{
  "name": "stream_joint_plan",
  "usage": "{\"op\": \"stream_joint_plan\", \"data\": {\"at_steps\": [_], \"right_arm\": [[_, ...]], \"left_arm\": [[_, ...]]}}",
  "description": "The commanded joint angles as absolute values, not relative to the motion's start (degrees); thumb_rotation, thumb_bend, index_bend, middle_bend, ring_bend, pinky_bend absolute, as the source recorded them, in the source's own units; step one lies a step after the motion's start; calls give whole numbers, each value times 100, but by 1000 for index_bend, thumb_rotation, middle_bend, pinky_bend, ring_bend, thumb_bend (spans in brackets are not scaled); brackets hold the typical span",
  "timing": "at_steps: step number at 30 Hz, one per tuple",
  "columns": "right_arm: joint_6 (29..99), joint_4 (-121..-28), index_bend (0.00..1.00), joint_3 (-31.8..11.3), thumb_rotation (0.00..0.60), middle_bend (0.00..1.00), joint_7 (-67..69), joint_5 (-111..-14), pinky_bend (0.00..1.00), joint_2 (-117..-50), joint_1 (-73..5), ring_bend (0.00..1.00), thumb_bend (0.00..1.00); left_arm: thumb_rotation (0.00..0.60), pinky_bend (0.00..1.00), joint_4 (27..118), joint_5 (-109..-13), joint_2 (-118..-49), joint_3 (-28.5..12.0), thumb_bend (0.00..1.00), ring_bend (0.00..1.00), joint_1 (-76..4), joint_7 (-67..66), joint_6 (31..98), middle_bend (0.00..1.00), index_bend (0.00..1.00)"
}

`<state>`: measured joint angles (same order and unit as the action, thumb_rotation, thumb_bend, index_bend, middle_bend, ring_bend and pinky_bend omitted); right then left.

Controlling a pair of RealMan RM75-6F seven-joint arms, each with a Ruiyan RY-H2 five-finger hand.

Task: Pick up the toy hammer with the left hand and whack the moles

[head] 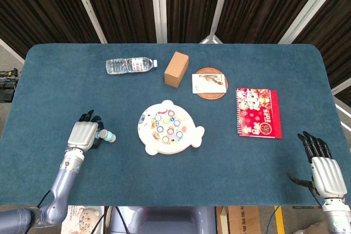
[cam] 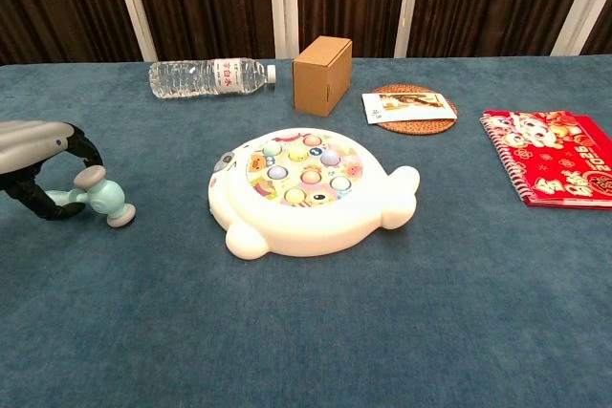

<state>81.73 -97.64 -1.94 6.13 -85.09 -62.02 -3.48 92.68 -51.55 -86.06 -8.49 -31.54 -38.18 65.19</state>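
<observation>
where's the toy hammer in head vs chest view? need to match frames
Head view: toy hammer at lower left, its handle under the left hand.
Chest view: toy hammer at the far left edge, beside the left hand.
Shared landmark: the white mole game, just right of the hammer head.

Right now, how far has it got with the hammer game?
Early. The left hand curls its fingers around the handle of the pale blue toy hammer, which lies on the blue table, not yet lifted. The white round mole game is untouched. The right hand rests idle.
</observation>
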Motion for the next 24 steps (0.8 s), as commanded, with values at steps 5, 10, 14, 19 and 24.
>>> {"op": "stream_joint_plan", "data": {"at_steps": [5, 10, 14, 19, 24], "right_arm": [[8178, -9765, 0, -196, 600, 0, 613, -8510, 0, -6202, -347, 0, 161], [8179, -9774, 0, -196, 600, 0, 614, -8511, 0, -6200, -345, 0, 162], [8180, -9777, 0, -196, 600, 0, 611, -8512, 0, -6200, -345, 0, 161], [8183, -9778, 0, -195, 600, 0, 604, -8515, 0, -6201, -343, 0, 162], [8189, -9781, 0, -195, 600, 0, 601, -8515, 0, -6199, -339, 0, 162]], "left_arm": [[600, 121, 9273, -5081, -8636, -830, 531, 24, -3192, -3825, 6532, 211, 491], [600, 121, 9261, -5032, -8652, -802, 540, 24, -3209, -3803, 6555, 213, 494], [600, 139, 9239, -5016, -8665, -786, 574, 39, -3215, -3780, 6566, 223, 506], [600, 259, 9187, -5021, -8696, -758, 614, 132, -3218, -3743, 6581, 277, 543], [600, 481, 9100, -5199, -8761, -762, 676, 323, -3188, -3580, 6692, 437, 612]]}}
